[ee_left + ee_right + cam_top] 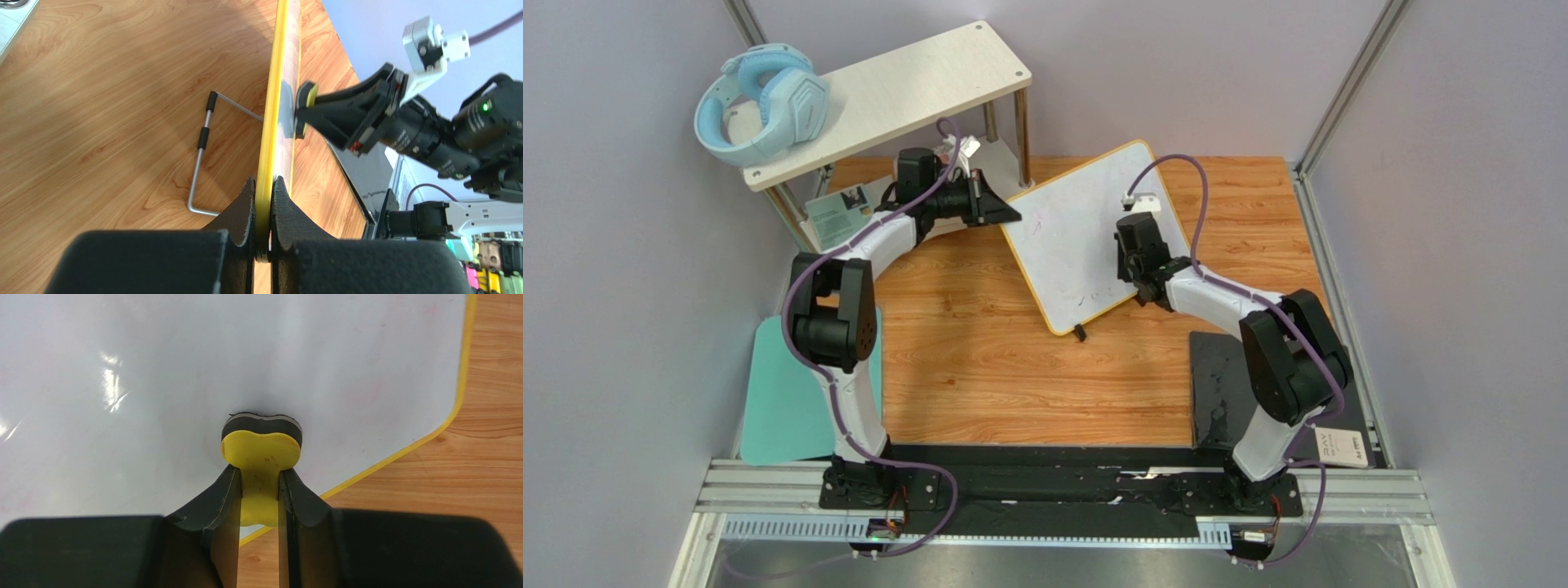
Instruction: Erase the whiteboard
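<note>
1. Left fingers (pixel 242 208) clenched on the yellow frame of the whiteboard (pixel 1081 227), which stands tilted mid-desk (pixel 989 355), face toward the right arm.
2. Right fingers (pixel 218 502) grasp the eraser (pixel 261 450); pad touching the face.
3. Top view: small dark marks (pixel 1093 298) by the lower edge, nearward of the eraser. Right wrist view misses them.
4. Left wrist view alone shows the contact edge-on.

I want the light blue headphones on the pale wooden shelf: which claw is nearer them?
Left. The left claw, clamped on the yellow-framed whiteboard's edge, is beside the headphones' shelf; the right claw, holding a yellow eraser, farther right.
</note>
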`<state>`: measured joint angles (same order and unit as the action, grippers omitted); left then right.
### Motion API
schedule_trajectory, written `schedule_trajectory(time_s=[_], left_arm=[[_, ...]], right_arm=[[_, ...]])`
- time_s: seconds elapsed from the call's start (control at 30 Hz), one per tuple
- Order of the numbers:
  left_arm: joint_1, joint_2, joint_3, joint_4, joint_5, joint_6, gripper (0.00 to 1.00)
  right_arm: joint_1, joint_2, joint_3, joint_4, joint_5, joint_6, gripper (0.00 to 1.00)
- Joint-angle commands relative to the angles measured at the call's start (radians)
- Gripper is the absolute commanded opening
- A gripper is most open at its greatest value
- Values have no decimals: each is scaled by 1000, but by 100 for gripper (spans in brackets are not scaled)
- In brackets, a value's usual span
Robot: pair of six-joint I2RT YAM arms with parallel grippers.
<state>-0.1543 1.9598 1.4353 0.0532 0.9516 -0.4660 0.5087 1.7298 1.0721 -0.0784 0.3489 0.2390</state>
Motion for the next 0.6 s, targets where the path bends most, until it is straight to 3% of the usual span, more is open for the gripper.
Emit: schedule_trajectory(time_s=[0.0,0.13,0.4,0.57], left_arm=[[2,-7,16,13,-129,176,0],[2,-7,14,13,-131,175,0],[2,-7,14,17,-128,173,0],[1,-9,14,17,-128,171,0]], right_arm=[[-9,5,25,121,7,-13,0],[31,4,20,123,-103,-56,0],[148,-39,-132,166,-114,-86,0],[169,-30,-136,177,-175,-82,0]])
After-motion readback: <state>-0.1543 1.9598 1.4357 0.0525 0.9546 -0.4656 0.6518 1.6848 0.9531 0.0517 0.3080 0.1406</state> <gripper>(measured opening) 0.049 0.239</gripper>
